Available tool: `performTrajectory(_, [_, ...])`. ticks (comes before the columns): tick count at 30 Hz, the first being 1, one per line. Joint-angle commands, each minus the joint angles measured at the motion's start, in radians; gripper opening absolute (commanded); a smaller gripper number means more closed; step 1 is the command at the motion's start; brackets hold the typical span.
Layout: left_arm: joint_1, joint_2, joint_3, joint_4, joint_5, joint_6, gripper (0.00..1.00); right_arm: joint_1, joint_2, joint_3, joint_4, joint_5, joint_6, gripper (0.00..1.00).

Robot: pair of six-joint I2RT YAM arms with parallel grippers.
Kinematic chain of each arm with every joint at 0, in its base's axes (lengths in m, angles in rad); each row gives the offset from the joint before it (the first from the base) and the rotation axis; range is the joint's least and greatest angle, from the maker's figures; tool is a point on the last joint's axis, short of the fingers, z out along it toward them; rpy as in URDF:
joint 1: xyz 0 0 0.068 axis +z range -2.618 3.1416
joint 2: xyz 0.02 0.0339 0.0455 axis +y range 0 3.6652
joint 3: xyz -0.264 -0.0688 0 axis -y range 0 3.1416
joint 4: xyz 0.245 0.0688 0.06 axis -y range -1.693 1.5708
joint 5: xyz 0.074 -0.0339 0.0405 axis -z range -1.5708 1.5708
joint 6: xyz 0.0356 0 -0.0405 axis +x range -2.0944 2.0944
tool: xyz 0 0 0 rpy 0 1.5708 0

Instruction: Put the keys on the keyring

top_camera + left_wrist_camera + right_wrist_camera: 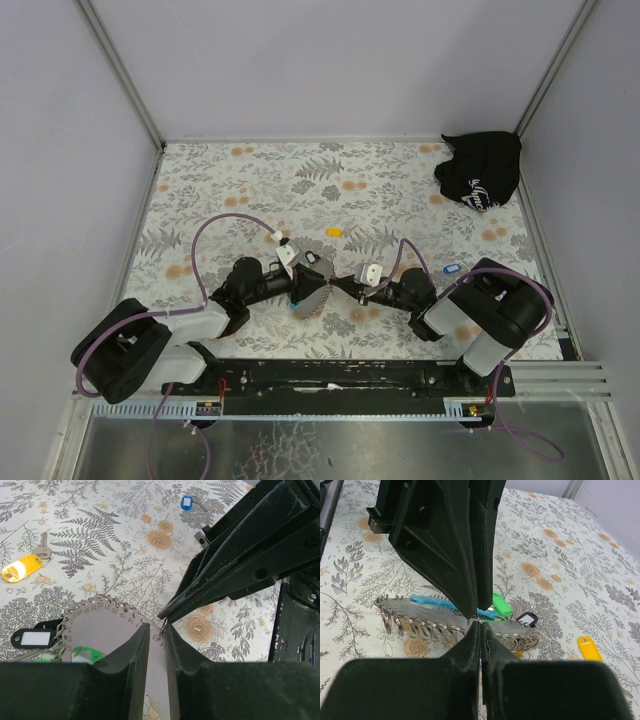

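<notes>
The keyring point(100, 630) is a grey numbered disc rimmed with small wire rings, with green, black and light-blue tags on it. It is held up in the air over mid table point(315, 300) between both arms. My right gripper point(480, 626) is shut, pinching one thin rim ring that stands up from the disc edge. My left gripper point(156, 632) comes from the other side, its jaws a narrow gap apart astride that same ring, with the disc showing between them. The yellow key point(20, 569) and the blue key point(186, 502) lie loose on the cloth, apart from both grippers.
A black cloth bag point(480, 170) sits in the far right corner. Metal frame posts and white walls close in the flowered tablecloth point(250, 180). The two arms' fingers nearly touch tip to tip over the disc rim.
</notes>
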Motion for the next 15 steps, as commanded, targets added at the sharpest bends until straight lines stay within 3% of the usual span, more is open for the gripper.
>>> performTrajectory(1, [-0.008, 0.013, 0.036, 0.03, 0.027, 0.048, 0.16, -0.006, -0.008, 0.027, 0.159, -0.02, 0.005, 0.0])
performTrajectory(15, [-0.009, 0.032, 0.056, -0.027, 0.052, 0.065, 0.12, -0.007, -0.022, 0.022, 0.158, -0.02, 0.011, 0.0])
